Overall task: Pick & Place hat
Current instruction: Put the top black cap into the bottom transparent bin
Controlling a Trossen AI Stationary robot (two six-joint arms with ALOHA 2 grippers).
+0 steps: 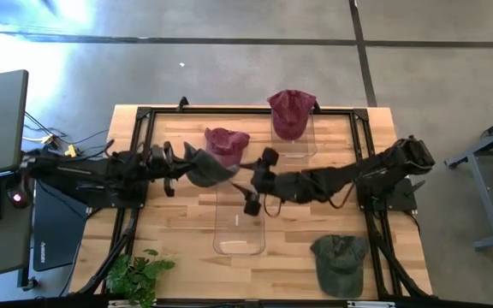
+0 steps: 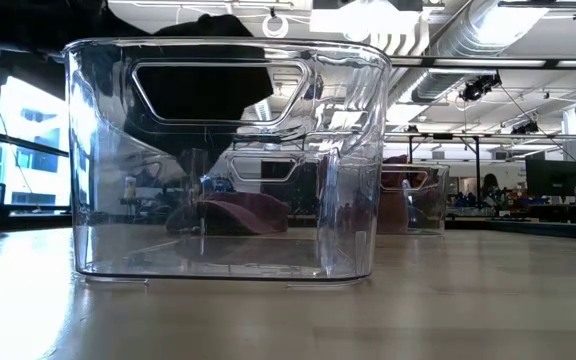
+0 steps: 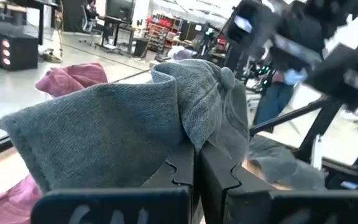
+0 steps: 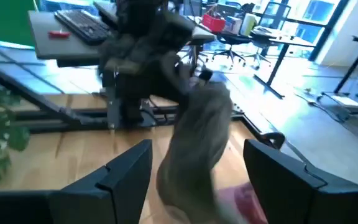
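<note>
My left gripper [image 1: 185, 164] is shut on a grey hat [image 1: 210, 167], held above the table between the maroon hat [image 1: 227, 144] lying on the wood and the near clear bin [image 1: 240, 218]. My right gripper [image 1: 248, 180] is open just right of the grey hat. In the right wrist view [image 4: 197, 177] its fingers stand wide apart and the hat [image 4: 197, 140] hangs ahead of the gap, untouched as far as I can see. A second maroon hat [image 1: 291, 111] lies at the far clear bin [image 1: 302, 145]. A green hat [image 1: 341, 261] lies on the table at the near right. My left gripper pinches a bunched fold of the grey hat's cloth [image 3: 188, 134] between its two shut fingers [image 3: 179, 171]. The fingers come about level from the table's left. The hat is lifted clear of the table and drapes over and ahead of the fingertips, its top button [image 3: 226, 77] showing.
The near clear bin [image 2: 228, 160] stands open-topped in the table's middle, near the front. A potted plant [image 1: 135, 274] sits at the near left corner. A black frame [image 1: 229, 109] runs along the table's far edge and sides. Bare wood [image 1: 178, 239] lies left of the near bin.
</note>
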